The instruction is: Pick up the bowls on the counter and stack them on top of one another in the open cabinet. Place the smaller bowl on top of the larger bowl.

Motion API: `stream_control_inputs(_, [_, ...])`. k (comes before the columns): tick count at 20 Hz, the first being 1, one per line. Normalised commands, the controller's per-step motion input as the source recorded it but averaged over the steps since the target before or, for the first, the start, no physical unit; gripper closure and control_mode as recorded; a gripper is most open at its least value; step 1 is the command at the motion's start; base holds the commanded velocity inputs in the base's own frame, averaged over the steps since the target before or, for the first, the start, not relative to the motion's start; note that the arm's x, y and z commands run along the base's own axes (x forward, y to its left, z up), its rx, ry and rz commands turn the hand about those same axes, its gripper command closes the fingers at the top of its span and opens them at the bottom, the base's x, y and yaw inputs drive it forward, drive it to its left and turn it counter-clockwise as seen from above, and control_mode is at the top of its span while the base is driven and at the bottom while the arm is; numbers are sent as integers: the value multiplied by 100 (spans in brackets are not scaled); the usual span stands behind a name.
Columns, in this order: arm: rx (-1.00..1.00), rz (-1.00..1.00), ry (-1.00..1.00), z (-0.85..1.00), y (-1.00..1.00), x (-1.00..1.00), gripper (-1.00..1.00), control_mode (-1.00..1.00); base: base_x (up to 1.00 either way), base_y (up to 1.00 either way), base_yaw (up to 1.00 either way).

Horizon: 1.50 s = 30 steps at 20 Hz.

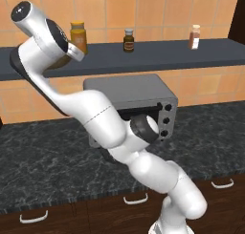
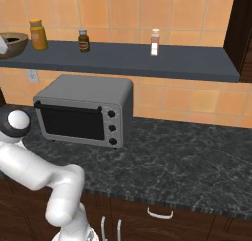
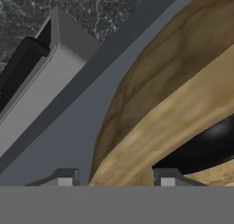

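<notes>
From my remote station I see the wooden bowl (image 2: 12, 44) sitting on the dark grey shelf (image 2: 147, 62), at its far left end beside the yellow jar (image 2: 38, 34). In the hand view the bowl (image 3: 169, 95) sits close under the camera, its thick rim running between the two fingertips (image 3: 167, 178) of the claw (image 3: 116, 181). The jaws stand apart, one tip outside the rim over the shelf, one inside; I cannot tell whether either pad touches the wood. The toaster oven (image 2: 86, 112) stands on the bench (image 2: 187, 166) below the shelf. A brown bottle (image 2: 83, 40) and a spice shaker (image 2: 155, 42) stand further along the shelf.
</notes>
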Motion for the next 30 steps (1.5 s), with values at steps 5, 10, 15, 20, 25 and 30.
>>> stream_control_inputs(5, [0, 0, -5, 1, 0, 6, -100, -100, 0, 0, 0])
stream_control_inputs(10, [1, 0, -13, 9, -16, -30, -100, -100, 0, 0, 0])
stream_control_inputs(15, [3, 0, -18, 2, -17, -34, -100, -100, 0, 0, 0])
stream_control_inputs(20, [12, -4, -14, 12, -77, -92, -100, -100, 0, 0, 0])
stream_control_inputs(25, [9, -1, -3, 2, -96, -100, -100, -100, 0, 0, 0])
stream_control_inputs(30, [0, 0, 0, -37, -100, -100, -100, -100, 0, 0, 0])
